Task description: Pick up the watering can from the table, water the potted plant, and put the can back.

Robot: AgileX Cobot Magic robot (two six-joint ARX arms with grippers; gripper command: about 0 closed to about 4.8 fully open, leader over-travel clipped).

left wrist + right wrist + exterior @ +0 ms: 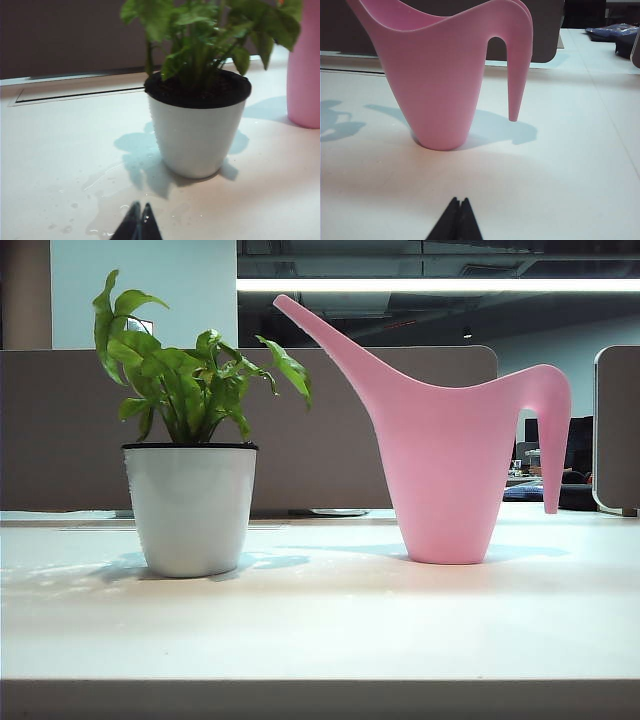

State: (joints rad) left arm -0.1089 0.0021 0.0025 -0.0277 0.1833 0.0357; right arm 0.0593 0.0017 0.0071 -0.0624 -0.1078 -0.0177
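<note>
watering can (445, 475): stands upright on the surface (320, 630), just beside the potted plant (190, 465) and apart from it, spout pointing up over the leaves, open-ended handle on the far side from the pot.
potted plant: upright on the surface, leaves spreading toward the can's spout; dark soil shows at the rim in the left wrist view.
water on the surface: a thin puddle and droplets (107, 187) lie on the surface in front of the pot in the left wrist view.
left end effector (138, 222): fingertips pinched together, nothing between them, well above the surface and short of the pot, touching neither.
right end effector (457, 220): fingertips closed on each other, empty, well above the surface, facing the can's body and handle (512, 70), well apart from it.
done so far: by the spilled water and the can set down untouched, the pour looks finished and the can looks returned; this is a judgement, not seen.
left to do: likely nothing more than clearing the arms. if the pour was not in fact made, the whole pick-up, tilt and return remain.
risk: the wet surface by the pot.
</note>
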